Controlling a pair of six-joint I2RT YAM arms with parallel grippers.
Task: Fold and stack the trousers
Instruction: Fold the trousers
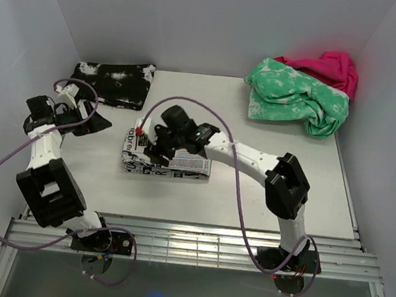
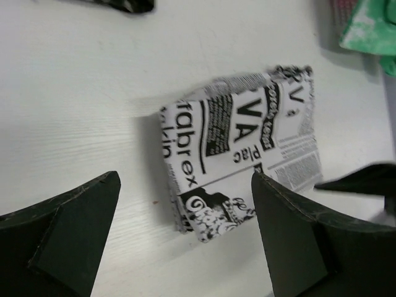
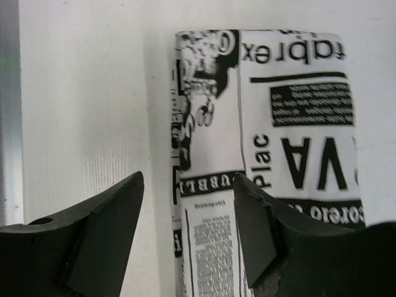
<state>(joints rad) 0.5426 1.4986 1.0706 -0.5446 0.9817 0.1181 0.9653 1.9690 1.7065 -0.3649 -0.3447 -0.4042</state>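
The right gripper (image 3: 189, 179) hangs released, its fingers spread above the left edge of the trousers (image 3: 297, 124), a folded packet at mid-frame on the table (image 1: 263, 205). The left gripper (image 2: 185, 176) gapes empty at mid-left. A black speckled garment (image 1: 116, 83) lies upper left, a green garment (image 1: 295, 98) upper right.

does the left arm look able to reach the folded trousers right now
Likely yes: the left gripper is open and the trousers lie just ahead across bare table. The right gripper, over them too, may crowd it.
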